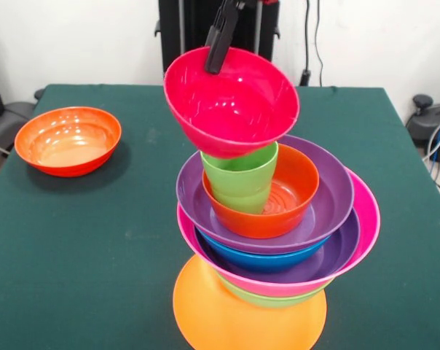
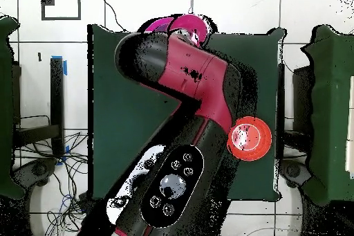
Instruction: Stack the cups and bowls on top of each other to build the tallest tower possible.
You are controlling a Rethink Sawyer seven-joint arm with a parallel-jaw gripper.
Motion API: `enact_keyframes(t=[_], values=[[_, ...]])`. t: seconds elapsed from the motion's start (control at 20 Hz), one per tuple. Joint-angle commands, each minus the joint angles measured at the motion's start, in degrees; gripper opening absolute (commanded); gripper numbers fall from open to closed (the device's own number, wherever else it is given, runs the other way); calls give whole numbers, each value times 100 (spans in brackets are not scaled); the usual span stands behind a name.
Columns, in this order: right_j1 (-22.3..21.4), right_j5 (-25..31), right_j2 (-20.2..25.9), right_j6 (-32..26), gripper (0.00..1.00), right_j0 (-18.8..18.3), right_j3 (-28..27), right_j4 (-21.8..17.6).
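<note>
At the top of the tower: the gripper (image 1: 218, 58) is clenched on the far rim of the magenta-red bowl (image 1: 233, 102), and the bowl hangs tilted, with its opening toward the camera.
Contact: the bottom of this bowl is near the rim of the light-green cup (image 1: 241, 177); whether it rests there, only touches or is still clear of it cannot be told.
Tower (image 1: 271, 219): the cup stands in a red-orange bowl (image 1: 285, 197), which sits in a purple bowl (image 1: 329, 197); below come blue, purple, pink and green bowls on an upturned orange bowl (image 1: 234, 321). The stack leans a little.
Spare piece: a second red-orange bowl (image 1: 68, 140) lies well apart on the green table (image 1: 96, 255).
Overhead view: the arm (image 2: 187, 109) covers nearly all of the tower.
Advice: the bowl should probably be levelled and centred on the cup before release, because the cup is narrow. A slow, straight lift afterwards would avoid a sideways pull.
</note>
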Motion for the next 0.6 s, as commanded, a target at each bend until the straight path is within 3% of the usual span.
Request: enact_keyframes(t=[0.05, 0.6], values=[[427, -224, 281, 1451, 0, 112, 228, 96], [439, -182, 222, 1377, 0, 106, 216, 196]])
